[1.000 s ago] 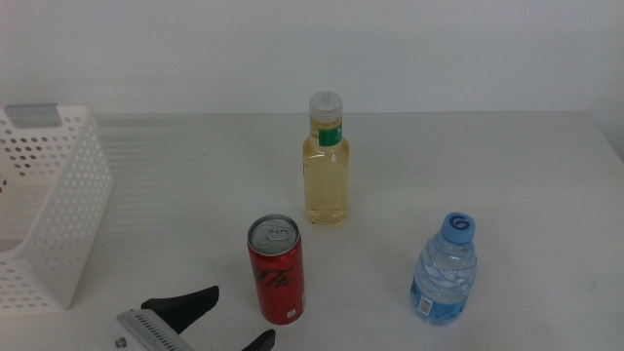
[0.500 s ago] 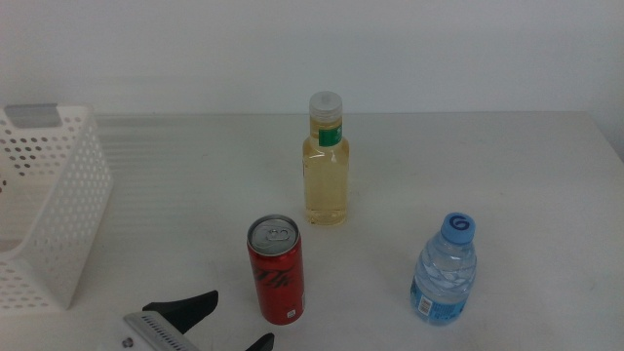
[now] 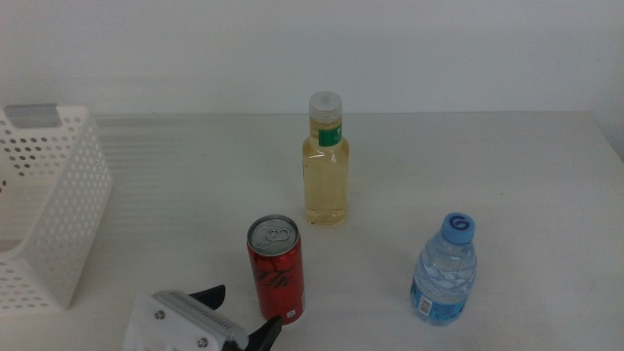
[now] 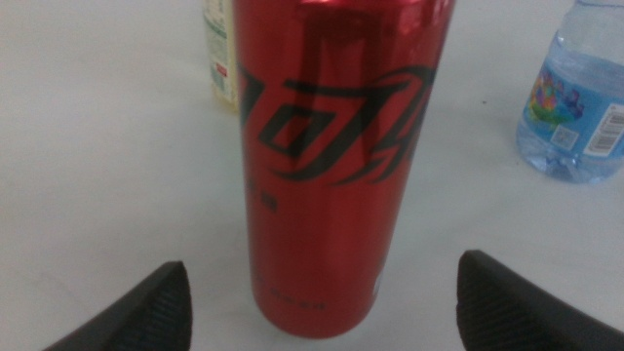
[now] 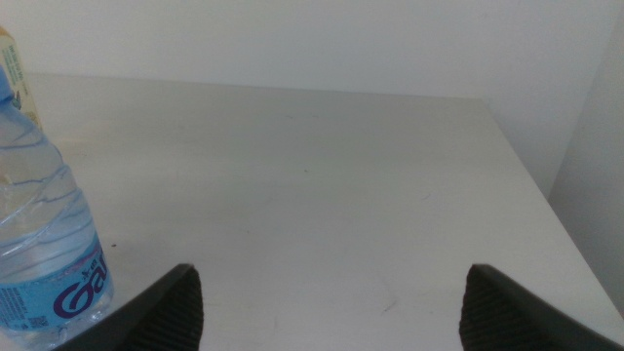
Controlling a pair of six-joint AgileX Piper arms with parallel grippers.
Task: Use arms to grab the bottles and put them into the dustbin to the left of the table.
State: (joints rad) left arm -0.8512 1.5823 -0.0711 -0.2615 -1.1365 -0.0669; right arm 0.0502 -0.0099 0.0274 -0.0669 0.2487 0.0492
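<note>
Three containers: all upright on the table [image 3: 507, 166], none in the dustbin [image 3: 58, 210] yet.
Left gripper [image 3: 240, 318]: at 6 o'clock of the middle view. Over the last second it has slid toward the red can [image 3: 276, 269] — jaws apart, one tip now just beside the can's base.
Wrist check: the can [image 4: 331, 166] fills the gap between the spread jaws, not yet touched as far as I can tell.
Meaning: the approach looks nearly done — closing on the can seems the likely next step.
Yellow bottle [image 3: 326, 161]: at 12 o'clock of the can, well apart.
Water bottle [image 3: 445, 271]: at 3 o'clock of the can.
Dustbin: at 9 o'clock, table's left edge.
Right gripper [image 5: 327, 297]: waiting, jaws apart, water bottle [image 5: 44, 244] nearby.
</note>
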